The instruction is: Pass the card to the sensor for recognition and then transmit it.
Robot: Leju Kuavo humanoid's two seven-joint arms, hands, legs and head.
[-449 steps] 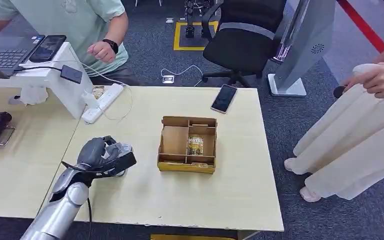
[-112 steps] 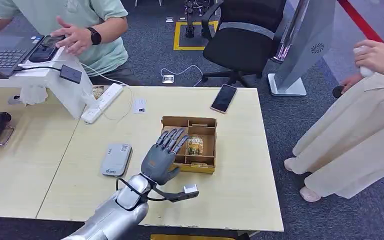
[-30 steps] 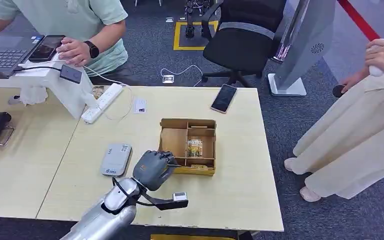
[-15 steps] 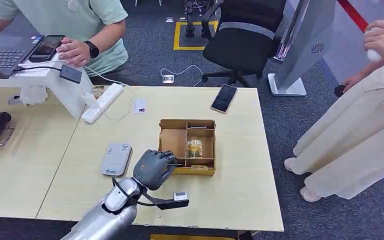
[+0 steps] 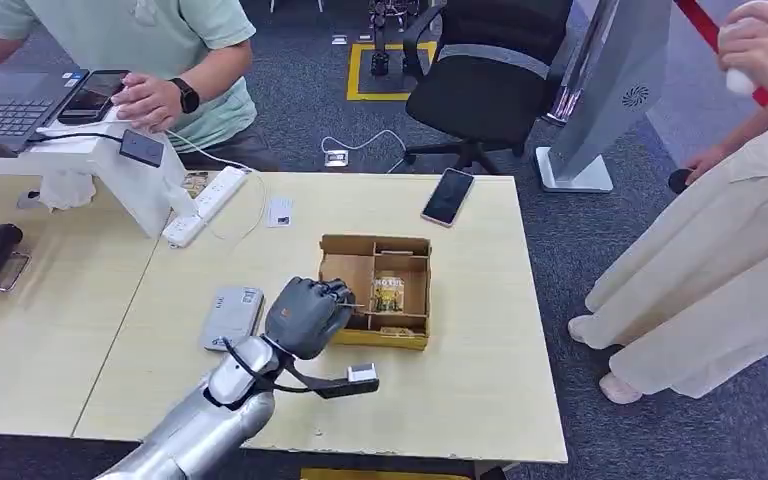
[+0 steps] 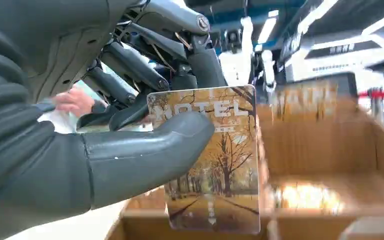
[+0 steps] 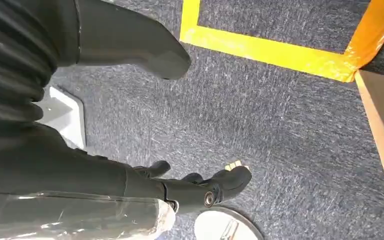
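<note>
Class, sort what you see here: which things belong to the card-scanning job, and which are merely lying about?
Job:
left hand
hotel card it pinches
grey card sensor
cardboard box holding cards
small white card

Lying about:
smartphone
power strip
office chair

The head view looks forward and down from high onto the pale wooden table (image 5: 480, 380). The left wrist view sits very close behind the left robot hand (image 6: 130, 125), facing the brown cardboard divided box (image 5: 377, 289), which both views share. The right wrist view looks down at the dark grey carpet floor (image 7: 280, 115).
</note>
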